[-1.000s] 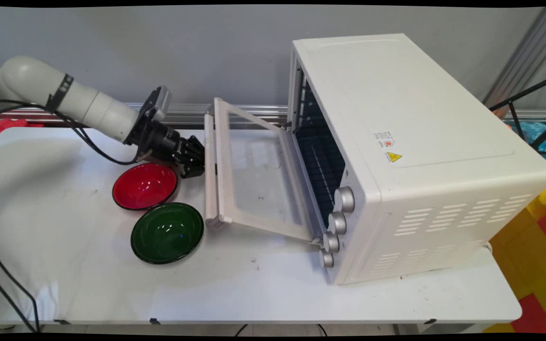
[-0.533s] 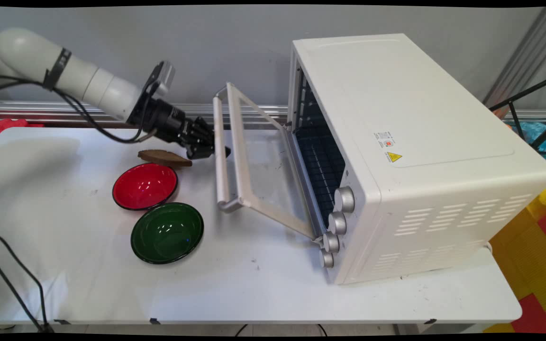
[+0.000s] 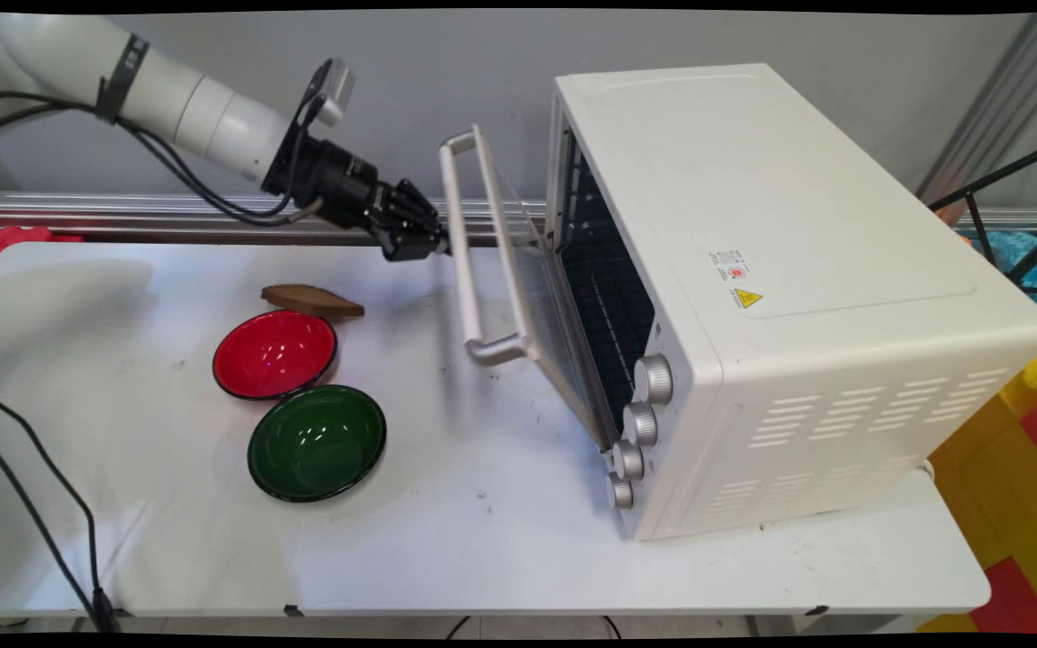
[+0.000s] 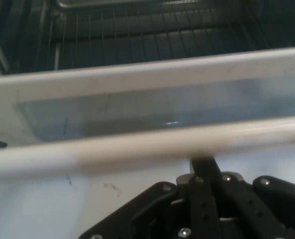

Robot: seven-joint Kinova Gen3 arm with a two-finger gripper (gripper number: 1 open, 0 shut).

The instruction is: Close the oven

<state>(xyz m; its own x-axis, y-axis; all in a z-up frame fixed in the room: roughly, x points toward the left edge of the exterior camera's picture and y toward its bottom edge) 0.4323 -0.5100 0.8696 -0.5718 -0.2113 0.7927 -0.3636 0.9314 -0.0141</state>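
**Operator:** Where do the door and the gripper stand?

**Technician:** The white box-shaped toaster oven (image 3: 752,225) sits on the right part of the white table (image 3: 482,558). Its glass-paned door (image 3: 536,297), hinged along the oven's bottom front edge, stands tilted, partly raised and short of the frame. The black two-finger gripper (image 3: 436,245) is at the door's outer face, against the white tubular handle (image 3: 469,288). In the hand view the fingers (image 4: 202,167) appear as one narrow stem, pressed together, touching the handle (image 4: 137,149) from outside and not wrapped around it.

**Operator:** Failure modes?

**Technician:** In my judgement:
- Contact is a push, not a clamp. On a round bar the tips can slide off, and the door would drop back open.
- If the tips slip into the gap between handle and glass, they can jam there or strike the pane.
- A hard push could shift the oven.

**Operator:** Clearances?

**Technician:** In front of the oven door the table is bare, so there is room. Further out from the door lie the brown bread slice (image 3: 311,300), the round red bowl (image 3: 275,354) and the round green bowl (image 3: 317,442), all well apart from the door. The black cables (image 3: 167,171) hang under the arm, away from the oven. The four silver knobs (image 3: 640,423) sit beside the door's near edge. Inside the oven, the dark wire rack (image 4: 152,35) is visible through the opening.
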